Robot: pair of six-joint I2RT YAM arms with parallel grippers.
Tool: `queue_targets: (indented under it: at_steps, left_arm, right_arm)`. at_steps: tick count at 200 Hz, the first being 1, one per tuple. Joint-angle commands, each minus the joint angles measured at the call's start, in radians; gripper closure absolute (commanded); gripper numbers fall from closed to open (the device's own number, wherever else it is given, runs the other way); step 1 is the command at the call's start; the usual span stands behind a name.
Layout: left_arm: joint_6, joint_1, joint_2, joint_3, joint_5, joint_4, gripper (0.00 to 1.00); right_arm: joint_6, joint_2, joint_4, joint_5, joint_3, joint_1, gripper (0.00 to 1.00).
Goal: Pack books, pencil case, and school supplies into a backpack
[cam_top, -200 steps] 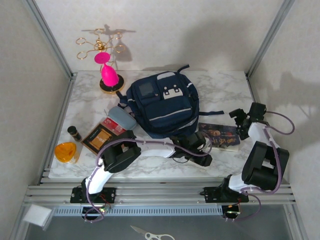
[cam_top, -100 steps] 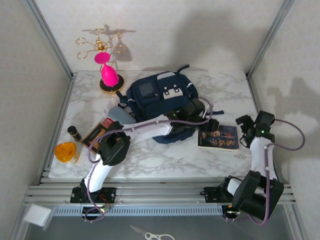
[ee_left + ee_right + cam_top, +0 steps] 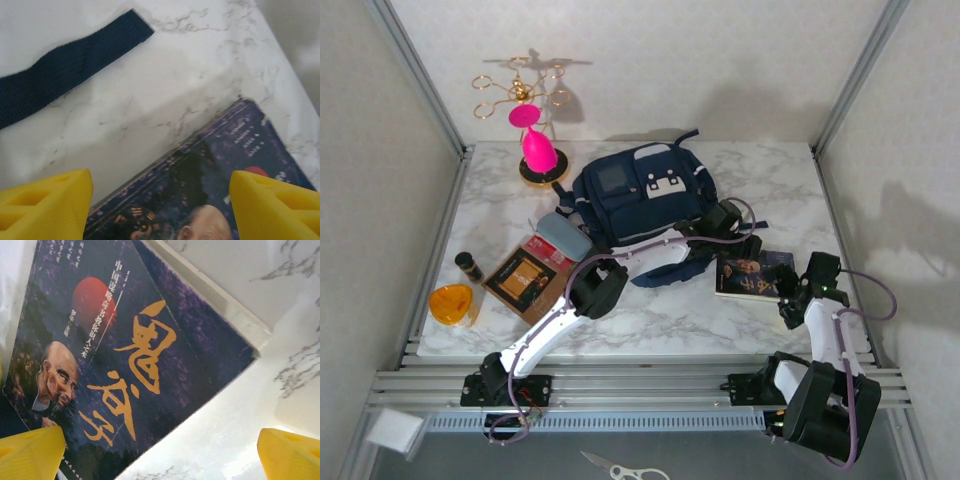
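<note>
The navy backpack (image 3: pixel 642 195) lies at the back middle of the table. A dark-covered book (image 3: pixel 756 275) lies flat to its right. My left gripper (image 3: pixel 742 243) hangs open over that book's (image 3: pixel 210 200) far left corner, nothing between its yellow fingertips (image 3: pixel 47 205). My right gripper (image 3: pixel 798 292) stands open at the book's (image 3: pixel 120 360) near right edge, fingertips (image 3: pixel 287 455) wide apart over cover and marble. On the left lie the brown book (image 3: pixel 523 279), the red box (image 3: pixel 546 248), the grey-blue pencil case (image 3: pixel 564 234) and the orange piece (image 3: pixel 450 303).
A loose backpack strap (image 3: pixel 65 65) lies on the marble beyond the left gripper. A small black cylinder (image 3: pixel 470 266) stands near the left edge. A pink figure on a gold stand (image 3: pixel 537 150) is at the back left. Scissors (image 3: pixel 620 466) lie below the table front.
My left arm swung from in front of the backpack to the dark book's left corner, its jaws widening. My right arm drew back toward the near edge beside the book.
</note>
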Motion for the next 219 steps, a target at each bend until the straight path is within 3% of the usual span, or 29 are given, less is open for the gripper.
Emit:
queue_targets:
  at_steps: [1, 63, 96, 159, 219]
  left_arm:
    - [-0.026, 0.01, 0.027, 0.055, -0.028, 0.006, 0.27]
    - [-0.024, -0.004, 0.032, 0.04, 0.047, -0.186, 0.29]
    - [0.031, -0.055, -0.045, -0.065, 0.012, -0.294, 0.32]
    - [-0.077, -0.112, -0.371, -0.58, 0.046, -0.049, 0.34]
    - [-0.178, -0.108, -0.511, -0.701, -0.088, 0.076, 0.35]
  right_arm:
    - [0.013, 0.018, 0.065, -0.04, -0.019, 0.006, 0.01]
    - [0.01, 0.114, 0.189, -0.012, -0.003, 0.006, 0.01]
    - [-0.011, 0.176, 0.232, -0.005, 0.053, 0.005, 0.01]
    - [-0.089, 0.319, 0.301, -0.097, 0.172, 0.017, 0.01]
    - [-0.162, 0.286, 0.101, 0.056, 0.277, -0.009, 0.01]
